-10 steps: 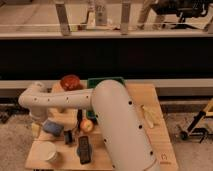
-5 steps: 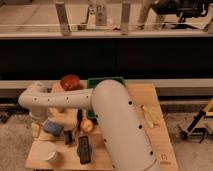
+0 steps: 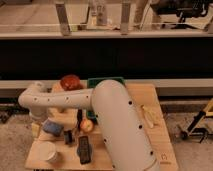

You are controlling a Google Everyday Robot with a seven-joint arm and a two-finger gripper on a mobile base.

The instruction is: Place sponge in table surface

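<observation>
From where I stand the big white arm sweeps across most of the table surface, a light-brown wooden top. The arm's thick section rises from the near right, and its slimmer forearm reaches left to an elbow over the table's far-left corner, then bends down toward the near-left part of the top. The gripper hangs low there, just above the wood. A bluish block sits right at it, which I take for the sponge. It looks to be at the gripper's tip and down close to the table, though whether it is clasped or lying loose I cannot tell, and I cannot tell if it touches the wood.

Just right of the sponge stands a small dark item, and beside that a round orange-red fruit. Nearer the front edge lies a flat black device, with a pale round cup to its left by the near-left corner. At the far side a reddish-brown bowl sits just behind the forearm, and next to it a green tray is partly hidden by the arm. On the bare right part of the top lies a pale, slim banana-like thing, well apart from the rest
</observation>
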